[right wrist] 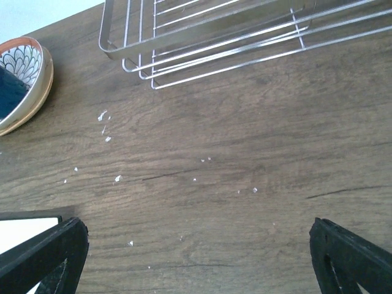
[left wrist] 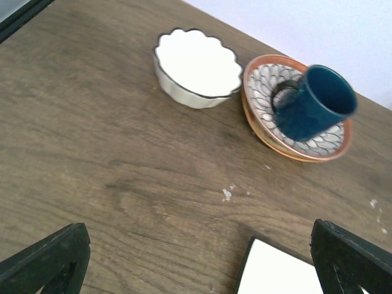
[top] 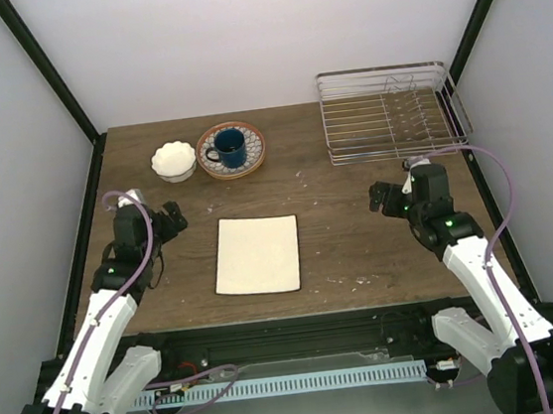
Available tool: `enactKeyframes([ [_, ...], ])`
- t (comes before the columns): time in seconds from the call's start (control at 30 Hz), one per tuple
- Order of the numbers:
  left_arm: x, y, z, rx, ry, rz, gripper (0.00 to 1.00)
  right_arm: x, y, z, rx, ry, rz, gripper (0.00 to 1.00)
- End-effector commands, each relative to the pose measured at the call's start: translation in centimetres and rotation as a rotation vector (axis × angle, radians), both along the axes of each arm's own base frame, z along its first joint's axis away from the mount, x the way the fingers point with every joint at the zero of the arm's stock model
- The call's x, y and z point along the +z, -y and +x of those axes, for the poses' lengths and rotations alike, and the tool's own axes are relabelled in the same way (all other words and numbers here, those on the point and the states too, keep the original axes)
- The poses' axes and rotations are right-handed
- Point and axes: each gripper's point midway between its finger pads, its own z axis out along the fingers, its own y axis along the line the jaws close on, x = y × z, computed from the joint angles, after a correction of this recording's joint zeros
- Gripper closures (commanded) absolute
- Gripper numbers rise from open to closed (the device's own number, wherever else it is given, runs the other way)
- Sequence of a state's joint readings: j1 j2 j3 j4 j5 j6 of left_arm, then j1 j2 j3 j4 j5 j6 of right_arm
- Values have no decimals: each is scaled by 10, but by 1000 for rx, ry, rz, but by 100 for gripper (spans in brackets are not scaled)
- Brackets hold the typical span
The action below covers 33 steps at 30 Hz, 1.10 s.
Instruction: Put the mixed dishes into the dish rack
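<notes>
A small white scalloped bowl (top: 173, 161) (left wrist: 197, 67) sits at the back left. Beside it a dark blue mug (top: 229, 148) (left wrist: 317, 102) stands on the orange-rimmed patterned plate (top: 251, 156) (left wrist: 264, 79). A flat cream rectangular plate (top: 257, 254) (left wrist: 278, 274) lies in the middle of the table. The silver wire dish rack (top: 391, 111) (right wrist: 202, 37) stands at the back right with nothing in it. My left gripper (top: 172, 220) (left wrist: 202, 260) is open and empty, left of the cream plate. My right gripper (top: 385, 198) (right wrist: 199, 260) is open and empty, in front of the rack.
The wooden table (top: 327, 211) has small white specks. Dark frame posts (top: 48, 83) and white walls close in the sides and back. The table's front edge runs just beyond the cream plate.
</notes>
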<state>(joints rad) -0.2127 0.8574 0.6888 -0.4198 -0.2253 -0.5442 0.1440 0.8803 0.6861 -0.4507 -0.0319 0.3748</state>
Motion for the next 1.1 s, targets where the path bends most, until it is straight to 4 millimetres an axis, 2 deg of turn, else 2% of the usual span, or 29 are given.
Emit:
enactKeyframes([
  [0.0,9,18,-2,-170,71,63,0,28,-1,13,24,45,-54,0],
  [0.13,14,9,-6,-140,63,113,0,39,10,37,7,16,-172,0],
  [0.2,15,5,-7,-129,60,132,0,39,16,55,-15,-21,-231,0],
  [0.43,16,-2,-11,-105,57,164,0,77,37,126,-45,18,-276,0],
  [0.5,16,-2,-10,-103,60,165,0,79,48,145,-56,11,-289,0],
  [0.63,13,0,-7,-108,61,157,0,72,78,177,-104,-17,-334,0],
  [0.7,10,2,-5,-114,55,154,0,61,90,193,-119,-33,-351,0],
  [1.07,-13,10,14,-130,18,139,0,37,134,262,-126,-5,-515,0],
])
